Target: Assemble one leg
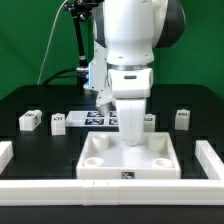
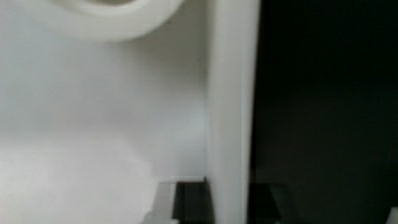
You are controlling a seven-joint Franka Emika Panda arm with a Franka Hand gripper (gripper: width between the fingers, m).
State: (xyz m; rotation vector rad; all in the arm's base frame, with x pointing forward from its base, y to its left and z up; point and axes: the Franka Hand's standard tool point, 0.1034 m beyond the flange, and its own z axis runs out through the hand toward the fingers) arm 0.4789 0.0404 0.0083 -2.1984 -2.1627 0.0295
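Several small white legs with marker tags stand on the black table in the exterior view: one at its left [image 1: 29,120] [image 1: 58,123], beside another that lies on its side, and one at its right [image 1: 182,118]. None is held. The large white square tray-like piece [image 1: 100,158] lies front centre. My gripper [image 1: 130,140] is down at that piece's far edge. In the wrist view the two dark fingers [image 2: 194,206] stand on either side of the piece's thin white rim wall [image 2: 231,110], closed on it. A round corner recess [image 2: 111,15] shows beside the wall.
The marker board [image 1: 95,119] lies flat behind the tray-like piece, partly hidden by the arm. Another leg [image 1: 151,120] stands just right of the gripper. White rails border the table at the front [image 1: 60,191], left [image 1: 5,152] and right [image 1: 212,160].
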